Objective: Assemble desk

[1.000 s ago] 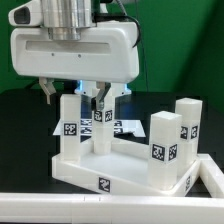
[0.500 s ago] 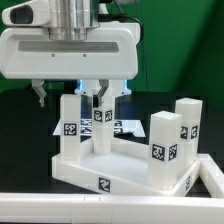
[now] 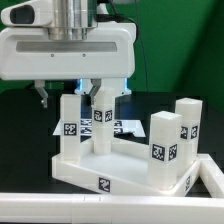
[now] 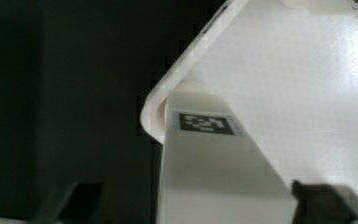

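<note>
The white desk top [image 3: 120, 172] lies upside down on the black table with four white tagged legs standing on it. They are a near left leg [image 3: 70, 125], a far left leg [image 3: 103, 122] and two legs at the exterior view's right [image 3: 165, 150] [image 3: 189, 122]. My gripper [image 3: 102, 98] hangs over the near left leg with a finger on each side of its top. In the wrist view this leg [image 4: 220, 170] stands between the dark fingers [image 4: 80, 200]. One finger is clear of it. My gripper [image 4: 202, 208] is closing.
The marker board [image 3: 127, 127] lies flat behind the desk. A white rail [image 3: 60, 205] runs along the front edge of the exterior view. The robot's broad white hand [image 3: 70, 55] fills the space above the left legs.
The fingers have closed in around the near left leg, and the hand has kept its height. The leg stays upright on the desk top.
</note>
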You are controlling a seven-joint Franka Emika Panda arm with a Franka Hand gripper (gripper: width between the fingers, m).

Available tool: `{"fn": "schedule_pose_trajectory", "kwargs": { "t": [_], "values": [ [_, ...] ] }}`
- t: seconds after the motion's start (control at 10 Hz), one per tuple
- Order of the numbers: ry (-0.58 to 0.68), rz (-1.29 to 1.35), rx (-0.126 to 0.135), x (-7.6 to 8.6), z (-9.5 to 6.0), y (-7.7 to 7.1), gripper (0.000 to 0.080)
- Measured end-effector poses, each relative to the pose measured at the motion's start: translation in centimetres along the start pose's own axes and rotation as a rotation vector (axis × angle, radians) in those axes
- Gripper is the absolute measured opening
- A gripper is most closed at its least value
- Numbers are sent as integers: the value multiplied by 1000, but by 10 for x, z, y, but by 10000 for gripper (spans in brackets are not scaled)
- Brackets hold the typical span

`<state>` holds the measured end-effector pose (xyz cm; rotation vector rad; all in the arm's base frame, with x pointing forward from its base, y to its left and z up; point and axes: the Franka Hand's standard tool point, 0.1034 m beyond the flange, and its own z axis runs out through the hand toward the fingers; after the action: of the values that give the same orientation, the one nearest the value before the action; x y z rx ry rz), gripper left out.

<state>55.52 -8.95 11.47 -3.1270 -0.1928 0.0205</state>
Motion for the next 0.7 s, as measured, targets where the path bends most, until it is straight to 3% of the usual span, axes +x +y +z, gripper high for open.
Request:
{"fn": "schedule_pose_trajectory", "kwargs": {
  "t": [0.1, 0.4, 0.7],
  "values": [
    [0, 14, 0, 0, 0, 0, 285],
    [0, 105, 4, 0, 0, -1, 288],
    [6, 461, 43, -1, 1, -1, 288]
  ]
}}
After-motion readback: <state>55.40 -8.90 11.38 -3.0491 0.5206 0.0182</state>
